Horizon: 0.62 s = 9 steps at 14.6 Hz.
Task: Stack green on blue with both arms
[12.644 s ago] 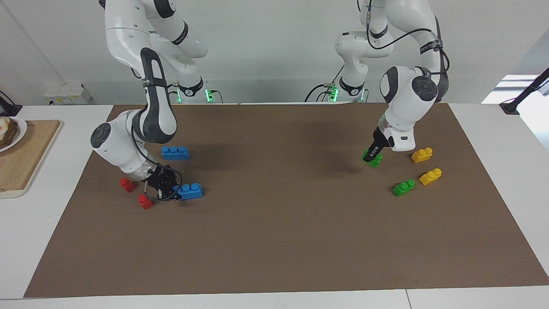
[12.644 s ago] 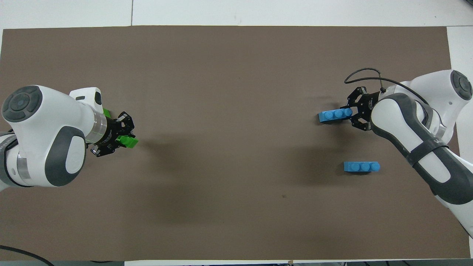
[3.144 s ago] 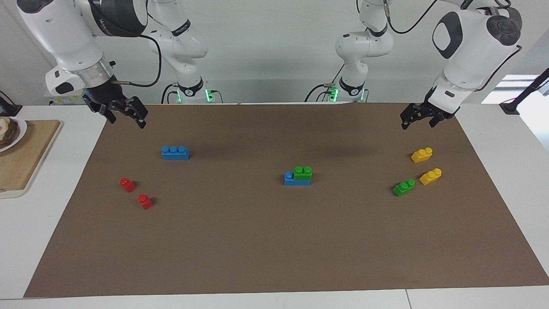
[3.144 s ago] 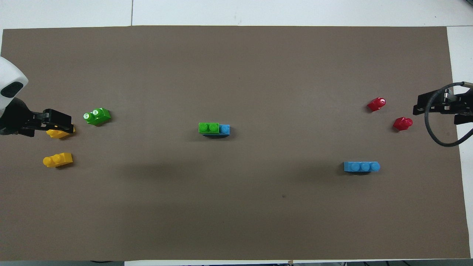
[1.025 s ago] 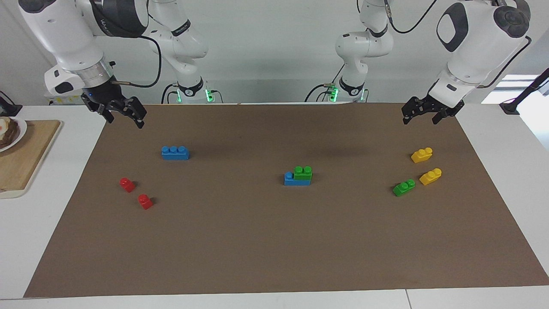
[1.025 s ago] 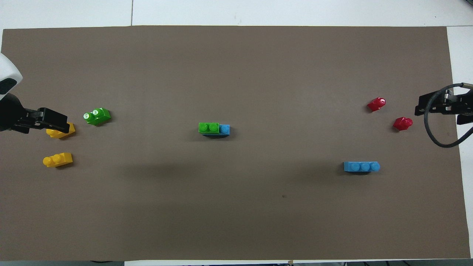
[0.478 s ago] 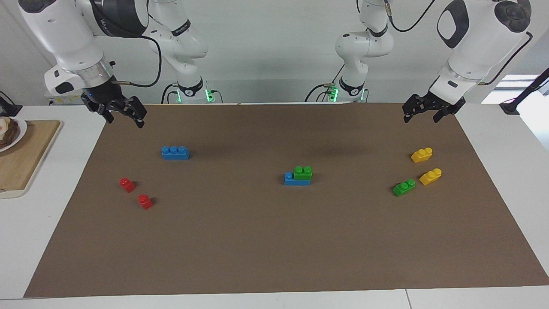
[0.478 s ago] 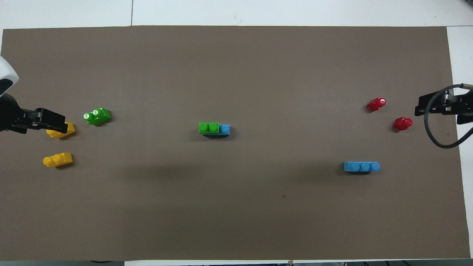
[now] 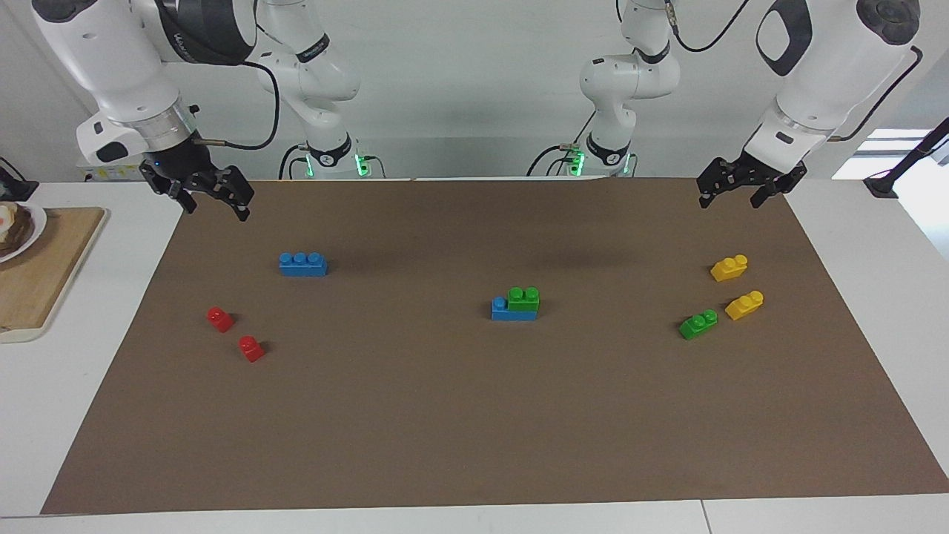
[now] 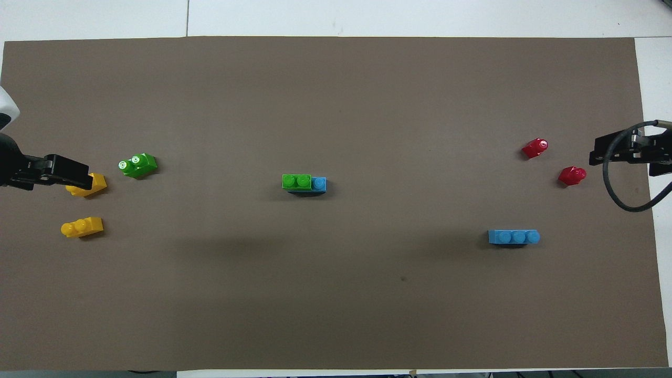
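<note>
At the middle of the brown mat point(image 9: 474, 415) a bright green brick point(image 9: 524, 298) with two round studs sits on a longer bright blue brick point(image 9: 513, 311), flush with the blue one's end toward the left arm's end of the table, so that one blue stud stays bare at the other end; from overhead the green brick hides most of the blue one below it. A second blue brick point(image 9: 302, 264), its three studs in a row, lies flat toward the right arm's end of the mat, with two red bricks point(image 9: 220, 319) near that end edge. A second green brick point(image 9: 698, 324) lies toward the left arm's end, beside two yellow bricks point(image 9: 729, 268). The left gripper point(image 9: 730, 190) hangs in the air over the middle of the mat's edge at its own end, fingers spread and holding nothing; overhead it covers part of one yellow brick and is cut off by the frame. The right gripper point(image 9: 215, 197) hangs likewise over the middle of its own end edge, fingers apart, nothing in them, and is also cut off overhead.
</note>
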Motion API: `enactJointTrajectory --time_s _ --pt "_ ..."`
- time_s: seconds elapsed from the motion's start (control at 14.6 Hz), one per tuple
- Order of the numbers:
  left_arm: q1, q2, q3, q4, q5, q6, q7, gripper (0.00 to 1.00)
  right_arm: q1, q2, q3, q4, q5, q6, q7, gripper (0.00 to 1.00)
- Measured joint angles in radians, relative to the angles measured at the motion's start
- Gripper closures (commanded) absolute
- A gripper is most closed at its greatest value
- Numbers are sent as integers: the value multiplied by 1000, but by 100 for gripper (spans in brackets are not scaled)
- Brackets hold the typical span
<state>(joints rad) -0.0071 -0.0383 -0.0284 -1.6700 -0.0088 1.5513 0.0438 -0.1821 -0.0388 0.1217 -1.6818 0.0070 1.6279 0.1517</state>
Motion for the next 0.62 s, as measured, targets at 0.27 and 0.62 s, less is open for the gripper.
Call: enactJointTrajectory --time_s 0.27,0.62 --pt "0 -12 0 0 0 0 0 0 0 0 0 0 0 0 -13 0" --pt "0 -12 0 0 0 0 0 0 0 0 0 0 0 0 -17 0"
